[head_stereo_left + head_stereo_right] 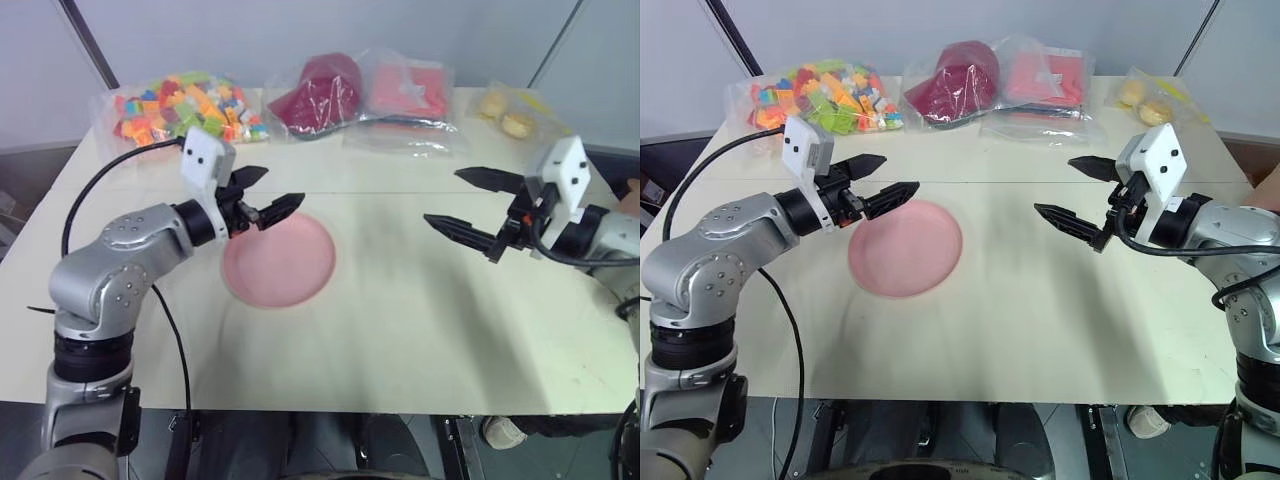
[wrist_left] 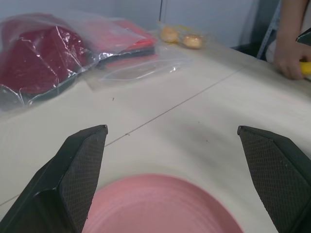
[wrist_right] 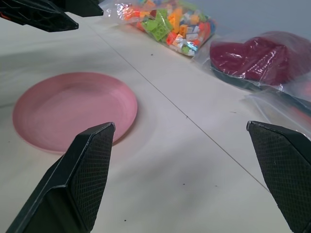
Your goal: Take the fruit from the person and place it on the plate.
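Tabletop: bare pink plate [image 1: 905, 248], bagged bricks [image 1: 825, 95]

Plate [image 1: 905, 250]: flat, round, plain pink, bare, lying on the counter [image 1: 1040, 320] just below and ahead of my left fingers [image 1: 890, 196].

Fruit [image 2: 305, 68]: a sliver of yellow showing in the person's hand [image 2: 290, 60], resting at the counter's edge beyond my right fingers [image 2: 303, 36].

plate [image 1: 905, 250] lies on the table [image 1: 1060, 320], bags [image 1: 940, 95] along the far edge behind it
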`<state>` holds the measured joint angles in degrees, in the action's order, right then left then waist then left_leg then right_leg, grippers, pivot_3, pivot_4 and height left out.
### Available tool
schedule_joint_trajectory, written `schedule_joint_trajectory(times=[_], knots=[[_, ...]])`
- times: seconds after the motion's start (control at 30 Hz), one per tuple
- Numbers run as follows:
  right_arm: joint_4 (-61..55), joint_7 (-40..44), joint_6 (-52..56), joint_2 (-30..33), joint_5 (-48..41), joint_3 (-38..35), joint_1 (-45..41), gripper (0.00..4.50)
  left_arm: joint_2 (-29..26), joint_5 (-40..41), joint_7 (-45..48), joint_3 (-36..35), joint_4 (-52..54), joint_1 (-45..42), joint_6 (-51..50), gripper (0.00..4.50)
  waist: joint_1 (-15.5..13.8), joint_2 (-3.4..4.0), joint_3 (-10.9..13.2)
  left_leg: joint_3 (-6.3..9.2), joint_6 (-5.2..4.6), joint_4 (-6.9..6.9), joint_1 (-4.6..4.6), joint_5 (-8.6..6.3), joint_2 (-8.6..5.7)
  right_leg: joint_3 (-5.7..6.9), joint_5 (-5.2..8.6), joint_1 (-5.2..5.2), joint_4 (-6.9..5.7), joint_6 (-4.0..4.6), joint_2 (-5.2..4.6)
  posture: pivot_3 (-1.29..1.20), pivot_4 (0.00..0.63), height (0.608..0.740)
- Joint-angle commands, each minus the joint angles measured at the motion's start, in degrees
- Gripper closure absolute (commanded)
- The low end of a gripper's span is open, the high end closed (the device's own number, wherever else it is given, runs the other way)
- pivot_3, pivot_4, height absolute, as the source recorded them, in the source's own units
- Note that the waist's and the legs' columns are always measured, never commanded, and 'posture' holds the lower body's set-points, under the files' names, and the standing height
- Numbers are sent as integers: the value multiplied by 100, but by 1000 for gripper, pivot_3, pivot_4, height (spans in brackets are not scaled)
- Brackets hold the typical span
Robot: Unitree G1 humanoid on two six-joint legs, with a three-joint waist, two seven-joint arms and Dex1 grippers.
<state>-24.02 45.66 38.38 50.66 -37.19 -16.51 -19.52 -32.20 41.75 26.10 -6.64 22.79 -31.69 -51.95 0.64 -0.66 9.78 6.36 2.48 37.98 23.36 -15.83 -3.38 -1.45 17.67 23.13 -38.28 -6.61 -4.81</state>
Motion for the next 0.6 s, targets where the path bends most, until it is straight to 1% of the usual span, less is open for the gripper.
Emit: schedule_joint_trajectory(times=[0.03, 0.2, 0.6], knots=[[-108, -32, -88, 53, -3, -102, -132, 60, -39, 21, 23, -118, 174, -43, 68, 0, 0, 0, 0, 0, 0, 0, 0, 0, 0, 0, 0, 0, 0, 0, 0, 0, 150, 740], [-96, -20, -67, 81, -12, -88, -154, 60, 50, 253, 12, -237, 248, -36, 10, 0, -1, 0, 0, 0, 0, 0, 0, 0, 0, 0, 0, 0, 0, 0, 0, 0, 150, 740], [-102, 16, -26, 113, -30, -126, -106, 60, -94, 211, 55, -232, 287, 36, -4, 0, 1, 0, 0, 0, 0, 0, 0, 0, 0, 0, 0, 0, 0, 0, 0, 0, 150, 740]])
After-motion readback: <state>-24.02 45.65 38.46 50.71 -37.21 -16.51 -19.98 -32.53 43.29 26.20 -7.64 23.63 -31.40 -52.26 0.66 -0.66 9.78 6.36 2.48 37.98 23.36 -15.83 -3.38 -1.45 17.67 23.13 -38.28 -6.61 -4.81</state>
